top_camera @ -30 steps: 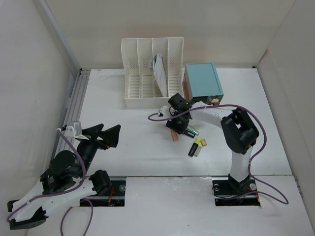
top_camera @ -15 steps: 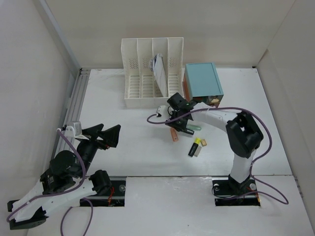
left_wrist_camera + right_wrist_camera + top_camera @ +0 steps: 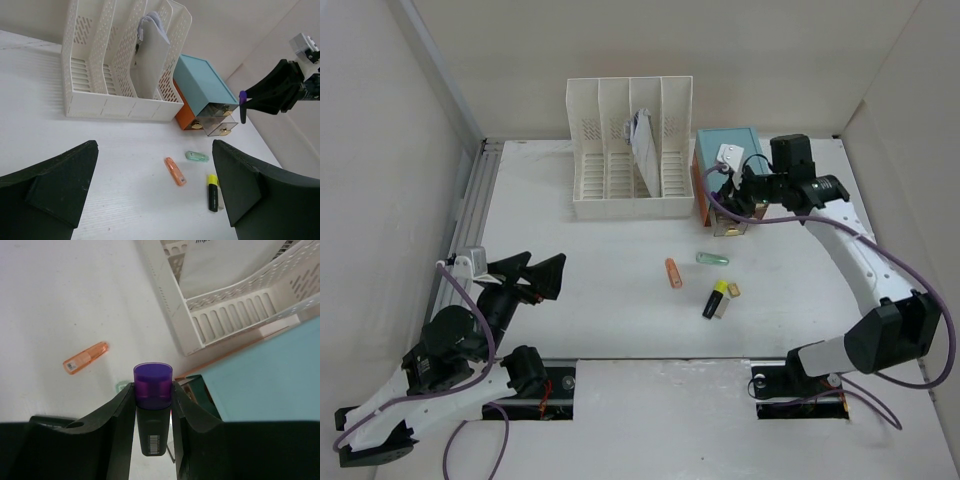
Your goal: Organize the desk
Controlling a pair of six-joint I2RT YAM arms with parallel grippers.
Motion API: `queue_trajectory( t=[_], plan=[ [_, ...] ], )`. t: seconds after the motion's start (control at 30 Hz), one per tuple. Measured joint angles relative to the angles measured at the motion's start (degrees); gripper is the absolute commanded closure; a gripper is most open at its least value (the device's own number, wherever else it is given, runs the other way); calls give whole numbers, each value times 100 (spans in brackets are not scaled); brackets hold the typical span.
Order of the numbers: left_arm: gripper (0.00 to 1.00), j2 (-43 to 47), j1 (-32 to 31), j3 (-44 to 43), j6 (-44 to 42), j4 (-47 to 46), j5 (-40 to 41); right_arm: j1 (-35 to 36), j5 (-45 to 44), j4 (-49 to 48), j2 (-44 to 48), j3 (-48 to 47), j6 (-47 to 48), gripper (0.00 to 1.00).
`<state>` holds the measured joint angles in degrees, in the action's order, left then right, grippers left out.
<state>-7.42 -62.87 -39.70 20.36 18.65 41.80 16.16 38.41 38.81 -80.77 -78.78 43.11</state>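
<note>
The desk [image 3: 570, 290] is a white tabletop. My right gripper [image 3: 153, 390] is shut on a black highlighter with a purple cap [image 3: 152, 407], cap pointing away from the wrist. It hangs above the front of the teal drawer box [image 3: 730, 160], over a pulled-out clear drawer [image 3: 222, 126]. From the left wrist view the purple-capped highlighter [image 3: 242, 107] points down. On the desk lie an orange highlighter [image 3: 672, 272], a green one [image 3: 712, 258] and a yellow-capped black one [image 3: 716, 299]. My left gripper [image 3: 542, 275] stands open and empty at the near left.
A white slotted file rack [image 3: 625, 150] with papers in one slot stands at the back, left of the drawer box. A small white piece [image 3: 725, 306] and a tan piece [image 3: 734, 290] lie by the yellow highlighter. A grey rail [image 3: 470, 200] runs along the left edge.
My right arm has lifted from the middle of the desk with the purple-capped highlighter and swung back right to the drawer box. The left arm has not moved.
</note>
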Motion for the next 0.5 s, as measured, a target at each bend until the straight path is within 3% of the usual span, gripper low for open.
queue_trajectory(
  t=[0.5],
  plan=[
    [3,-39,0,0,-2,0,0,-389,1060,-426,-120,457,990,98]
  ],
)
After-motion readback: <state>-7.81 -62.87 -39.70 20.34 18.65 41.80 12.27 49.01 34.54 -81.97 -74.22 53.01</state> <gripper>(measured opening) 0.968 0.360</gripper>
